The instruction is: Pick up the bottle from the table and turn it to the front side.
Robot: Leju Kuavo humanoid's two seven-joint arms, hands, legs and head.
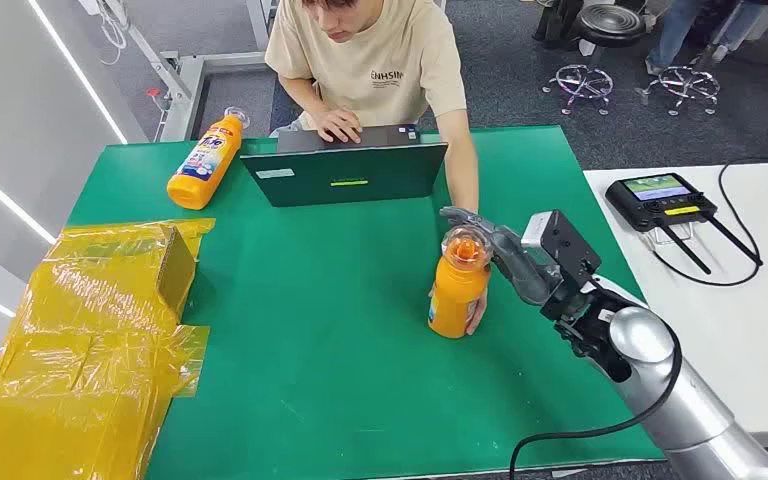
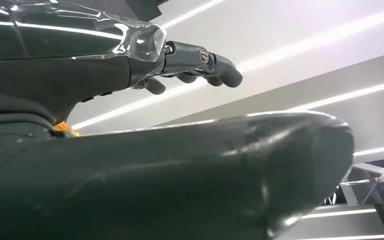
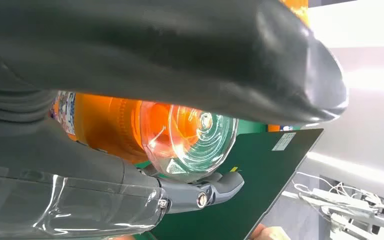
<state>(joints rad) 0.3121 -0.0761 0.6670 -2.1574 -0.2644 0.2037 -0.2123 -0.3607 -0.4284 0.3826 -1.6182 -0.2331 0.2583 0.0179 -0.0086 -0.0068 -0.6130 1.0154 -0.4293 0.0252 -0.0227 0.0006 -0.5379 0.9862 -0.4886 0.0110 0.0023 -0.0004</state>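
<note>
silver right arm [image 1: 670,385] comes in from the low right, and its right hand [image 1: 505,262] is open around the top of the orange bottle [image 1: 458,290], which stands upright on the green counter [image 1: 340,330]. the fingers [image 1: 460,215] reach over and around the bottle's clear cap [image 1: 464,245], and a thick grey thumb [image 3: 180,55] shows on the other side of the bottle in the right wrist view, with the fingers open around the bottle's upper part. in that same view the cap [image 3: 195,140] sits between the thumb and a finger tip [image 3: 220,187], and a strip of label shows on the bottle's side.

beyond the fingers a laptop [image 1: 345,172] stands open with its lid's back toward the robot, and a person in a beige shirt [image 1: 370,60] sits behind it with one hand on it. well away from the fingers, past the laptop's far-left corner, a second orange bottle [image 1: 203,162] lies on its side. yellow wrapped packages [image 1: 90,330] lie at the counter's left edge. on the white counter [image 1: 760,330] to the right of the fingers lies a black controller [image 1: 660,200].

the left hand [image 2: 130,150] shows in the left wrist view with its fingers [image 2: 200,65] open and nothing seen in them.
</note>
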